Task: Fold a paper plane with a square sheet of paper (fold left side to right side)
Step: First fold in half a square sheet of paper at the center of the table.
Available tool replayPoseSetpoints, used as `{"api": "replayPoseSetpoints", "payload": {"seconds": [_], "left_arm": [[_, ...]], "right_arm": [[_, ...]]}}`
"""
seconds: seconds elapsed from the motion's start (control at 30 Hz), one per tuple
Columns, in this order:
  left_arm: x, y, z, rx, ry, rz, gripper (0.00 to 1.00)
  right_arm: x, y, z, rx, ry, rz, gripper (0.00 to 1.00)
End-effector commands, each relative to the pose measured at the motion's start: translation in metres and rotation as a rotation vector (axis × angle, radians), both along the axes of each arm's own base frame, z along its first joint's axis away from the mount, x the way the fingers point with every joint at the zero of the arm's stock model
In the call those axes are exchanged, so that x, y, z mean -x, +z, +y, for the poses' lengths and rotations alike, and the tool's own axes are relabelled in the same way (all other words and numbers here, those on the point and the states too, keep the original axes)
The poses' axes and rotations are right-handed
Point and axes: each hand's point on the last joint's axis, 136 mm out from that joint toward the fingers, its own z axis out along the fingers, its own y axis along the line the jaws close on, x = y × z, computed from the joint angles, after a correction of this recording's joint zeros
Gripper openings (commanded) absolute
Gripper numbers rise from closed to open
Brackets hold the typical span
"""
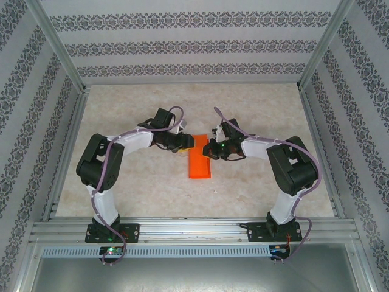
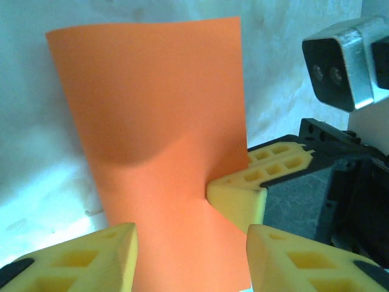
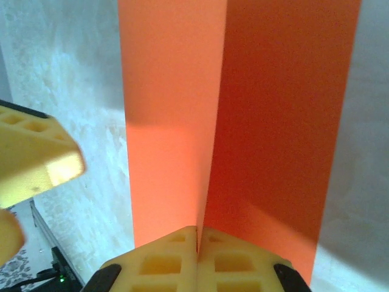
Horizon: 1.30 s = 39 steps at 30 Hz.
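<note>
Looking from above: orange paper (image 1: 200, 165) lies mid-table (image 1: 134, 109) as a narrow strip, its long side running away from the arm bases. Both arms bend inward and meet over its far end. From up there the jaws are too small to read.

Left wrist camera: left claw (image 2: 191, 243) released, its two yellow fingers (image 2: 91, 258) well apart with the paper running between them. Cannot tell whether either finger touches the sheet. The paper bows here, with a soft shadowed dent across its middle. Right claw (image 2: 238, 193) presses into the paper's right edge, which puckers at that spot.

Right wrist camera: right claw clenched, fingers flush together, pinching the paper. Detail the top camera misses: a lighter flap on the left meets darker paper on the right along a straight line that runs into the pinch. One left finger sits at the left margin, apart from the paper.
</note>
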Motion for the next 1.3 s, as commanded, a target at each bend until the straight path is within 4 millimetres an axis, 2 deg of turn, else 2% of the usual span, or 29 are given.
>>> {"api": "replayPoseSetpoints", "payload": {"seconds": [0.0, 0.3, 0.5, 0.63, 0.77, 0.97, 1.13, 1.27], "left_arm": [[0.015, -0.015, 0.009, -0.087, -0.02, 0.033, 0.53], [0.023, -0.039, -0.002, -0.141, -0.05, 0.085, 0.6], [0.025, -0.053, -0.007, -0.181, -0.044, 0.128, 0.6], [0.028, -0.064, -0.01, -0.212, -0.043, 0.159, 0.54], [0.032, -0.073, -0.012, -0.237, -0.041, 0.176, 0.46], [0.042, -0.092, -0.009, -0.29, -0.03, 0.226, 0.42], [0.048, -0.1, -0.005, -0.331, -0.043, 0.254, 0.41], [0.05, -0.103, -0.004, -0.338, -0.052, 0.262, 0.41]], "right_arm": [[-0.003, -0.007, -0.002, 0.06, 0.015, -0.009, 0.0], [-0.002, -0.009, -0.004, 0.087, 0.022, -0.007, 0.0], [-0.001, -0.011, -0.004, 0.095, 0.024, -0.002, 0.0], [0.0, -0.012, -0.004, 0.101, 0.024, -0.001, 0.01], [0.0, -0.01, -0.006, 0.109, 0.021, -0.005, 0.07], [-0.004, 0.003, -0.015, 0.143, -0.001, -0.044, 0.26], [-0.007, 0.014, -0.045, 0.245, -0.057, -0.091, 0.41], [-0.008, 0.02, -0.064, 0.284, -0.091, -0.114, 0.46]]}}
